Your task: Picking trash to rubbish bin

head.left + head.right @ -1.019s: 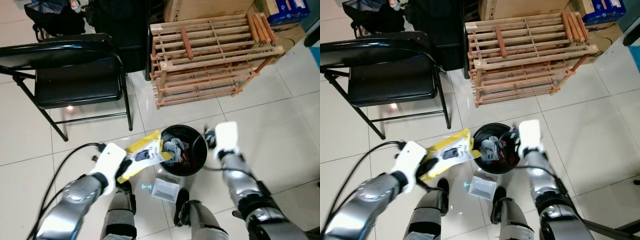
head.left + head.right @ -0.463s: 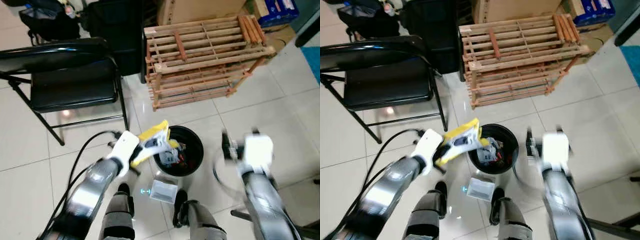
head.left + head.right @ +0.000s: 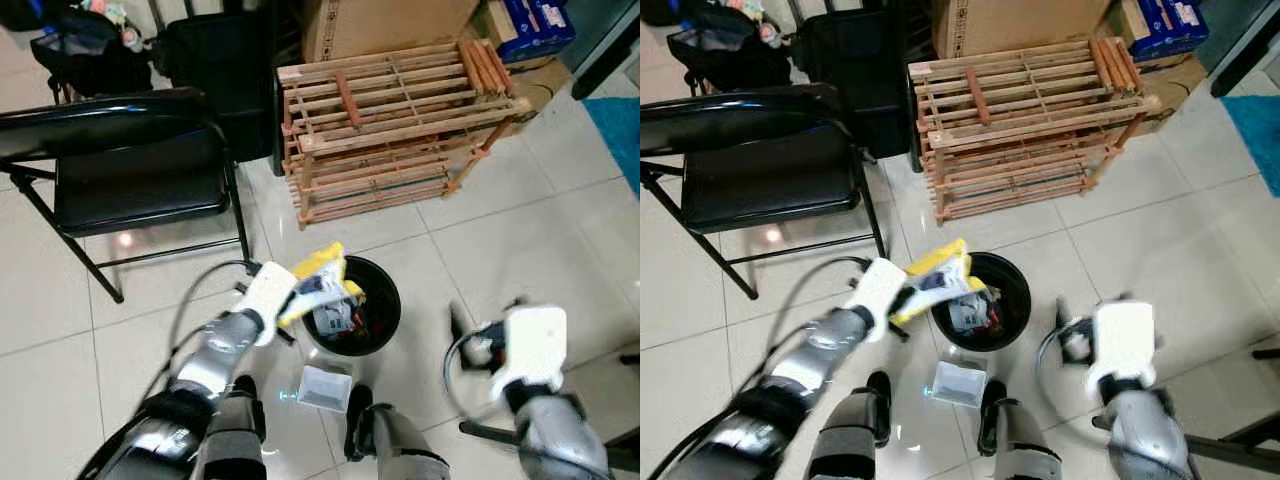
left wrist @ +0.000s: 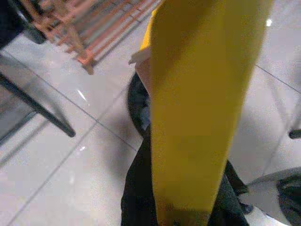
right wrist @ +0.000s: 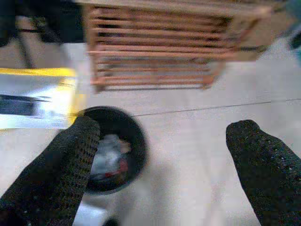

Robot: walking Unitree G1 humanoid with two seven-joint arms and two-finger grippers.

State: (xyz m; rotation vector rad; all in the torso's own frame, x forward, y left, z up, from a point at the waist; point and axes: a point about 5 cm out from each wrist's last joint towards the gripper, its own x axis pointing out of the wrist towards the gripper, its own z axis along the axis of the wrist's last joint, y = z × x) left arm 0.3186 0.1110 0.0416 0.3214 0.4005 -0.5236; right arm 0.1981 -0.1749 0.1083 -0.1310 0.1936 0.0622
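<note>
yellow and white, the flat packet (image 3: pixel 318 283) you are carrying looks like thin card or plastic film: light, a little springy, likely to flop or flutter rather than drop straight. your left gripper (image 3: pixel 290 300) is clamped on its near end, and the far end already hangs over the left rim of the black rubbish bin (image 3: pixel 388 311), which sits on the pale tiles just near of the wooden rack (image 3: pixel 390 120) and right of the black folding chair (image 3: pixel 130 160). in the left wrist view the packet (image 4: pixel 197 108) runs along the fingers with the bin dark below it. because it is so light, judge that it needs to be well over the opening before release, or it may slide off the rubbish already inside. your right gripper (image 5: pixel 164 165) is off to the right of the bin, fingers (image 5: pixel 66 165) wide apart, holding nothing. a small clear tray (image 3: pixel 326 386) lies on the floor just near of the bin.
</note>
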